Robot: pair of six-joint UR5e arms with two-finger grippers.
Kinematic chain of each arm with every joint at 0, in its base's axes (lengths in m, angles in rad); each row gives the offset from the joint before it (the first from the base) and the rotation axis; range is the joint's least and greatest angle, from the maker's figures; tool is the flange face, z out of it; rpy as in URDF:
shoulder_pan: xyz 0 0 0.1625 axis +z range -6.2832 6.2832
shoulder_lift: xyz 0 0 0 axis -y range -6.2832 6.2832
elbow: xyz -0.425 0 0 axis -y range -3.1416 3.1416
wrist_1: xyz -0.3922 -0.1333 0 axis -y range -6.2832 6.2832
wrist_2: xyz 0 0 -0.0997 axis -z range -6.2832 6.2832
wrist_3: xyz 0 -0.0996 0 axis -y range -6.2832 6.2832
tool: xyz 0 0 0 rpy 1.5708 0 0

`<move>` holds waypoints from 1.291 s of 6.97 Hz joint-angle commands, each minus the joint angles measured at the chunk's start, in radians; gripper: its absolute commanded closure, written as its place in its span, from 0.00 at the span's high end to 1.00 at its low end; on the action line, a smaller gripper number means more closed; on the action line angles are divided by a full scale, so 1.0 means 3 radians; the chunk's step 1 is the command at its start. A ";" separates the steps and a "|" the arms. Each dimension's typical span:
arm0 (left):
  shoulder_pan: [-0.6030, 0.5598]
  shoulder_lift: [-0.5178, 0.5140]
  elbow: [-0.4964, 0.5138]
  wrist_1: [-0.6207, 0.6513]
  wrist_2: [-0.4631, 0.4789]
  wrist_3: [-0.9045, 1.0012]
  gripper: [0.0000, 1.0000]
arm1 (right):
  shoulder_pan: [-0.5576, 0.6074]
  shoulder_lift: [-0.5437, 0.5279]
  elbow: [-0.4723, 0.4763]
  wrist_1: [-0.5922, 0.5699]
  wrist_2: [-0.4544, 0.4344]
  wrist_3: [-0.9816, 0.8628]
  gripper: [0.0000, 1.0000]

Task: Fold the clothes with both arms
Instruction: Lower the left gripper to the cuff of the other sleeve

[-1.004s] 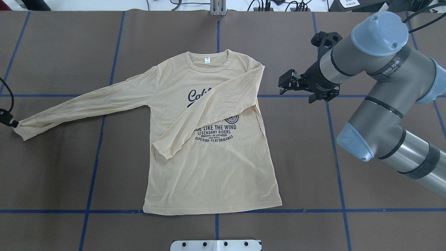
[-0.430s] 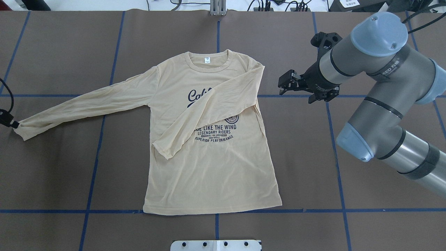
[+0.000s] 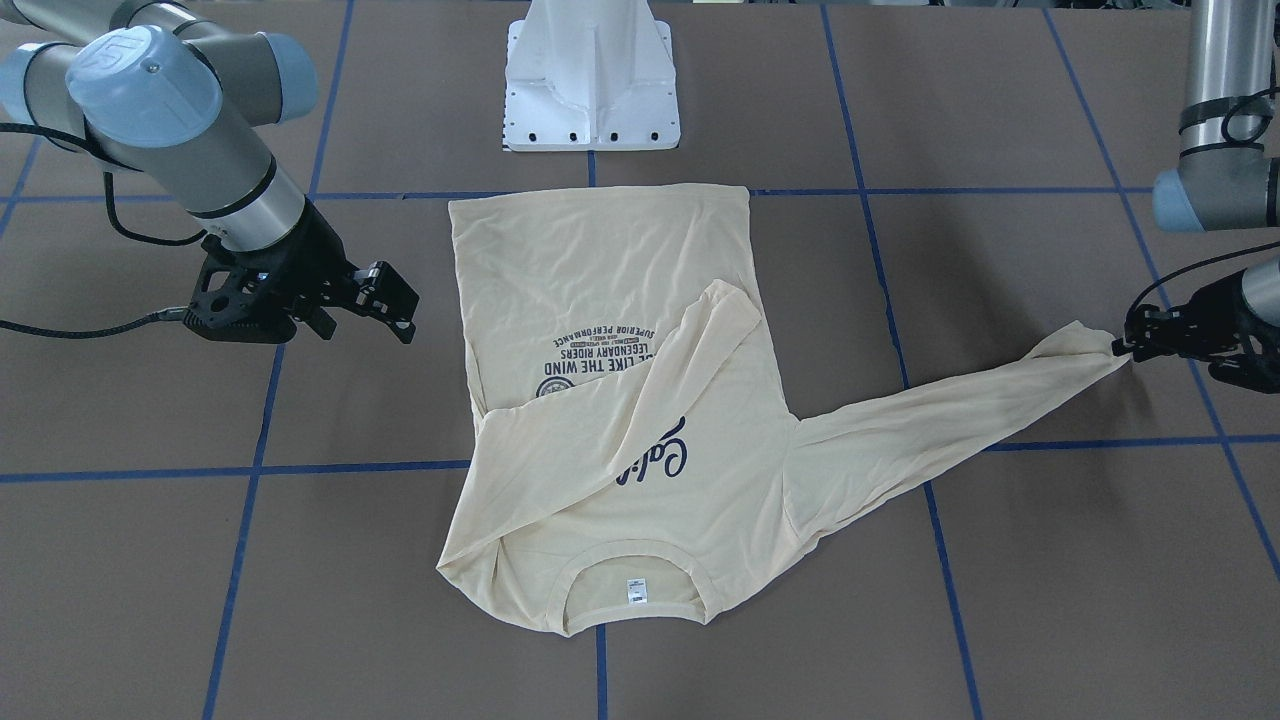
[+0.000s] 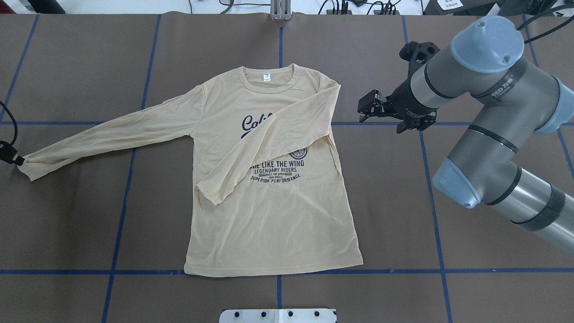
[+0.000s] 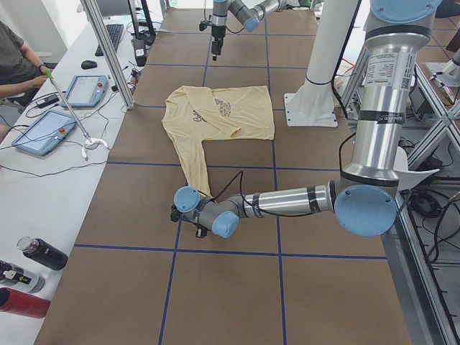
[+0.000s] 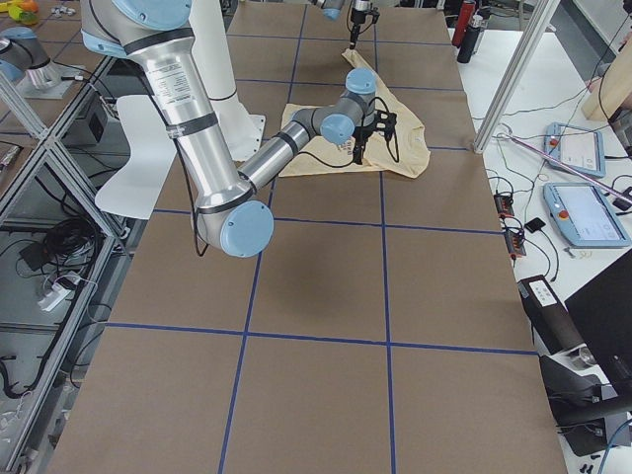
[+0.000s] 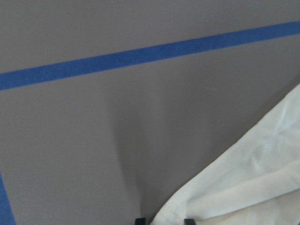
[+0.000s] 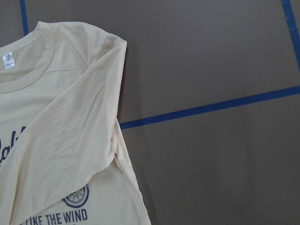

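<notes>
T-shirt (image 4: 273, 224) flat, print up; 1 sleeve across chest, other stretched out.

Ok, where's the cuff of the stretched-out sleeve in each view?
Front-facing: cuff far right.
Overhead: far left edge.
Left side: centre, above the near arm's wrist.
Right side: top, below the far arm.
Left wrist: bottom edge, centre.
Right wrist: not in it.
Landmark: the left gripper, jaws part open at the cuff.

Probably robotics lab: taped table (image 4: 67, 224), teach pendants (image 5: 43, 133).
</notes>
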 commanded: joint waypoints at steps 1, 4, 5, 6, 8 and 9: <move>0.0002 0.0001 0.0002 -0.0005 -0.0001 0.0004 0.48 | -0.0001 0.0001 0.0005 0.0000 0.0001 0.0000 0.99; 0.0002 -0.0004 0.0002 0.0005 -0.0001 -0.0001 0.44 | -0.0001 0.0006 0.0010 0.0000 0.0001 0.0000 0.99; 0.0002 -0.0004 0.0018 0.0000 -0.0001 -0.0001 0.43 | -0.0001 0.0006 0.0011 0.0000 0.0001 0.0000 0.99; 0.0002 -0.0004 0.0018 0.0000 -0.0001 -0.0001 0.43 | 0.0004 0.0006 0.0016 0.0000 0.0006 0.0000 0.99; 0.0002 -0.0004 0.0018 0.0000 -0.0001 -0.0001 0.39 | 0.0004 0.0006 0.0016 0.0000 0.0006 0.0000 0.99; 0.0002 -0.0009 0.0018 0.0000 -0.0001 0.0004 0.22 | 0.0004 0.0006 0.0011 0.0000 0.0006 0.0000 0.99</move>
